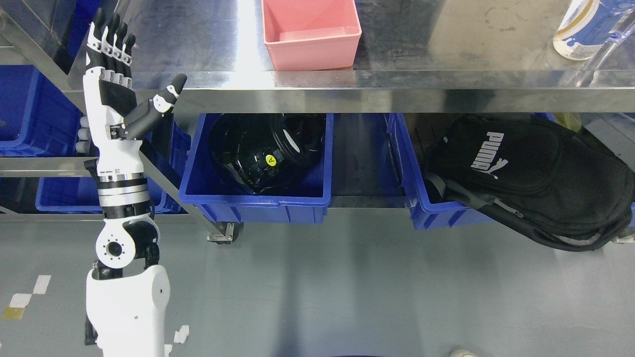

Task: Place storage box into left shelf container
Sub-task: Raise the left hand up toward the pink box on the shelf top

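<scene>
1. The pink storage box [311,33] sits on the far steel shelf top [446,59]; it looks light, rigid and empty, so a pinch over one thin rim wall should hold it.
2. The left hand [116,84] is raised at the left with straight, spread fingers, holding nothing.
3. The box lies well right of that hand, apart from it.
4. The left blue bin [258,198] below already holds black gear.

A stainless steel tabletop [446,54] crosses the upper part of the view, with a bright streak of reflected light. Below lies a smooth grey floor [347,287] with a few pale tape marks [30,292] at lower left.
</scene>
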Motion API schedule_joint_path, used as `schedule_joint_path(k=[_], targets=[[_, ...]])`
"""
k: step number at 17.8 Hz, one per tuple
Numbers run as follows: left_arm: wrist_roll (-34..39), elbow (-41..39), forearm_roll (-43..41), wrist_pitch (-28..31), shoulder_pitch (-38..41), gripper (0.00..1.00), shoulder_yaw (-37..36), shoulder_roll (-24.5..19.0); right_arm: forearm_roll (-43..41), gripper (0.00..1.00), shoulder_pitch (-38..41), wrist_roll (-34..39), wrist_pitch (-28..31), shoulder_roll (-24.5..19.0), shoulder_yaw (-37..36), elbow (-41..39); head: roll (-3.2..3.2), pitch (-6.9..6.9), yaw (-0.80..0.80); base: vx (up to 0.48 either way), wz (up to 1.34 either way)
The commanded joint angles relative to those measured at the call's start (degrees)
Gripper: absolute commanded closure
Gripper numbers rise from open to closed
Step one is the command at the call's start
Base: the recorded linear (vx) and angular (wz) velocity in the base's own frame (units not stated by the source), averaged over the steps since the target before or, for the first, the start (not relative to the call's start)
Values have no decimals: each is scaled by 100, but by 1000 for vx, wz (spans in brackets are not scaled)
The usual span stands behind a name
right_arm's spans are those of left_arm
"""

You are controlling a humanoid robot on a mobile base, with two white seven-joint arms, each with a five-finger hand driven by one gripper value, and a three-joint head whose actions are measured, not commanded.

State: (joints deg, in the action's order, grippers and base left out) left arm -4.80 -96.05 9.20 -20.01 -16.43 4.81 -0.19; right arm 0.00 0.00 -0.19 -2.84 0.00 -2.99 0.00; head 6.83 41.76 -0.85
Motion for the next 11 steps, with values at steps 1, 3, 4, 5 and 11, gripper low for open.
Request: schedule_joint_path(k=[1,3,4,5,11], targets=[[-12,-10,3,14,-53,0,-85,-81,-123,0,-26,2,2,100,0,-100,0,0,0,0,0],[-204,-10,3,6,-211,0,-33,-81,-123,0,-26,2,3,100,0,-100,0,0,0,0,0],[-379,-10,-6,6,-386,0,37,-81,-123,0,-26,2,3,100,0,-100,0,0,0,0,0],[-564,-10,-6,49,-553,0,125,-81,-123,0,-17,2,3,100,0,-100,0,0,0,0,0],[-2215,86,-355,1016,-1756,0,206,-919,-123,0,-17,2,3,100,0,-100,0,0,0,0,0]])
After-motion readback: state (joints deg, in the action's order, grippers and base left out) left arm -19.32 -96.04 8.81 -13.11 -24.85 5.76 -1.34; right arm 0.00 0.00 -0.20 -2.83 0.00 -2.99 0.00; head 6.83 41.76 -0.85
